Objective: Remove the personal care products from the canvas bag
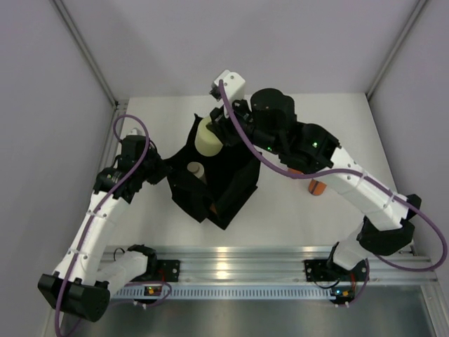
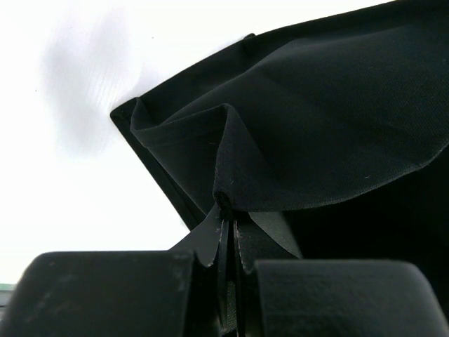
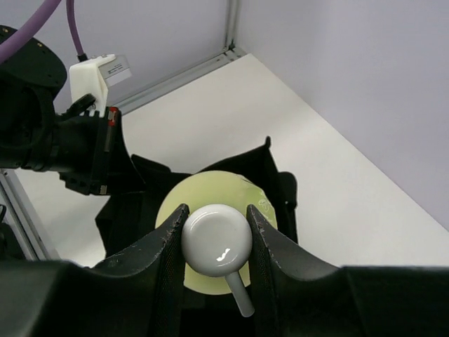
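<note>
The black canvas bag [image 1: 235,184] stands open at mid-table. My right gripper [image 1: 223,130] is shut on the white pump cap [image 3: 217,239] of the wide pale yellow-green bottle [image 1: 208,137], which hangs over the bag's far rim [image 3: 282,188]. Inside the bag a beige bottle [image 1: 196,170] stands upright. An orange bottle [image 1: 317,187] lies on the table to the right, half hidden under my right arm. My left gripper [image 1: 161,170] is shut on the bag's left edge. In the left wrist view the black fabric [image 2: 280,140] is pinched between its fingertips [image 2: 226,210].
Grey walls close in the white table [image 1: 337,133] on three sides. A metal rail [image 1: 231,258] with both arm bases runs along the near edge. My left arm's wrist [image 3: 66,144] shows close to the bag's left side in the right wrist view.
</note>
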Controlling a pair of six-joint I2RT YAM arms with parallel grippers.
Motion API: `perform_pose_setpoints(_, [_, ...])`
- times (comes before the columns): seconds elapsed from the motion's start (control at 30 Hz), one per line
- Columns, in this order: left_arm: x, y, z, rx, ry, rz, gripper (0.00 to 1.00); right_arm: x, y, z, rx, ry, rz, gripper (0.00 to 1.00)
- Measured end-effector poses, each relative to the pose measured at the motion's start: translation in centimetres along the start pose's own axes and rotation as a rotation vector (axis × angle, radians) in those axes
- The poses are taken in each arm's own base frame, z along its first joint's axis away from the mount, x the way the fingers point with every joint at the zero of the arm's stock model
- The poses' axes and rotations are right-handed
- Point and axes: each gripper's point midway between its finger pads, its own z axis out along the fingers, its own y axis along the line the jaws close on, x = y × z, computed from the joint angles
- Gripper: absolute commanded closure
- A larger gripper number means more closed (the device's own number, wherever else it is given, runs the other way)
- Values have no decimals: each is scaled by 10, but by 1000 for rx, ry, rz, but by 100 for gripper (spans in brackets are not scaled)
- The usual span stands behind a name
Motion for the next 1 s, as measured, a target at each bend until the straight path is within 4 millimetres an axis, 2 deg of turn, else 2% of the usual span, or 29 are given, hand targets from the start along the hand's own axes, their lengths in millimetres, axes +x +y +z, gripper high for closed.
perform_pose_setpoints(0.37, [0, 0, 0, -2, 1, 0, 100, -17, -44, -48, 195, -21, -16, 100])
perform_pose_setpoints(0.73, [0, 0, 1, -6, 6, 1, 100, -44, -100, -112, 456, -95, -17, 100])
perform_pose_setpoints(0.83, [0, 0, 2, -9, 8, 1, 100, -40, -120, -122, 521, -93, 4, 100])
perform_pose_setpoints(1.0, [-3, -3, 0, -5, 5, 10, 100, -8, -159, -133, 632, -40, 65, 100])
